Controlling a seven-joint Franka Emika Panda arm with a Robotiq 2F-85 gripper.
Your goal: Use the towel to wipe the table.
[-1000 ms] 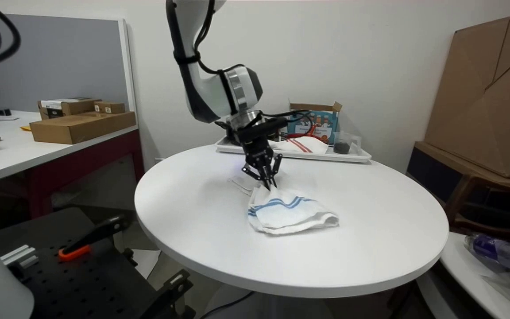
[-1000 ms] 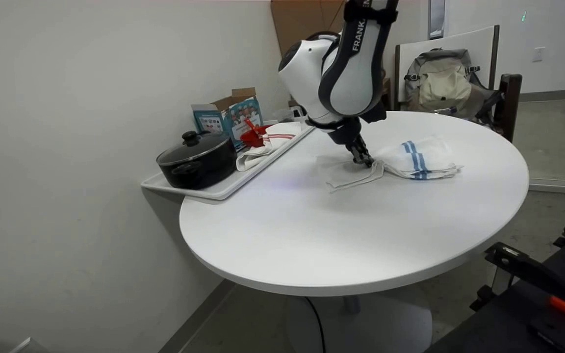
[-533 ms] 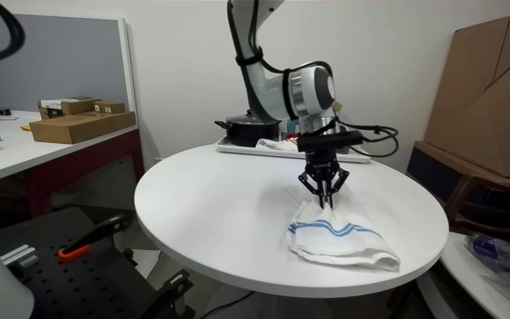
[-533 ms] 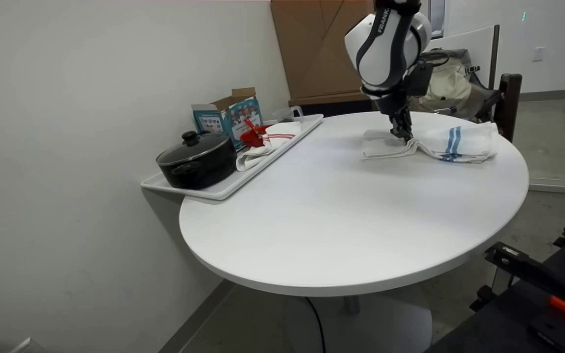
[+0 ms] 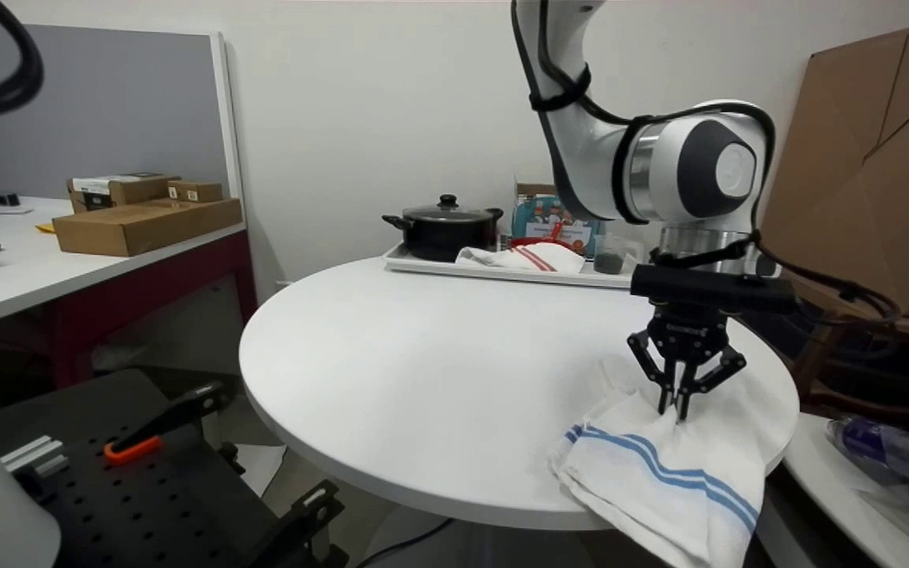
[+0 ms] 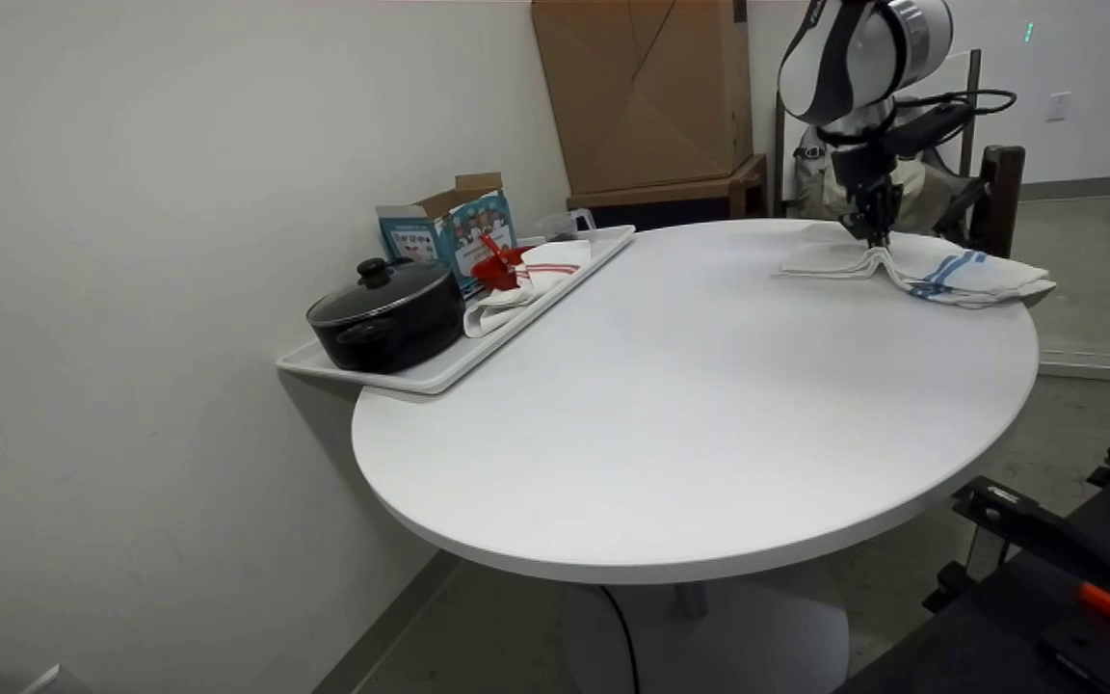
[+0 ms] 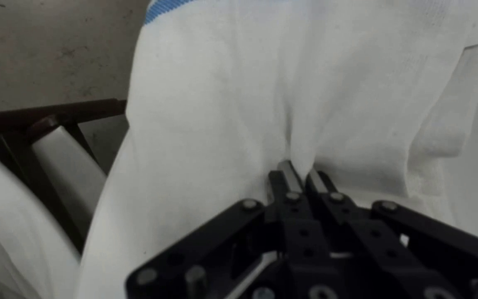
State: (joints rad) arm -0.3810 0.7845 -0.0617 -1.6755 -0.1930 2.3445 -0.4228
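Since the earlier frame, we are shifting the end effector (image 5: 674, 409) and blue-striped dish towel (image 5: 669, 473) across the table (image 5: 423, 379) to its rim. Jaws nearly together, we are pinching a raised fold. We are apparently mid-wipe, the next stroke probably calling for a pull inward; soft, creased white fabric is drooping over the smooth, round edge.
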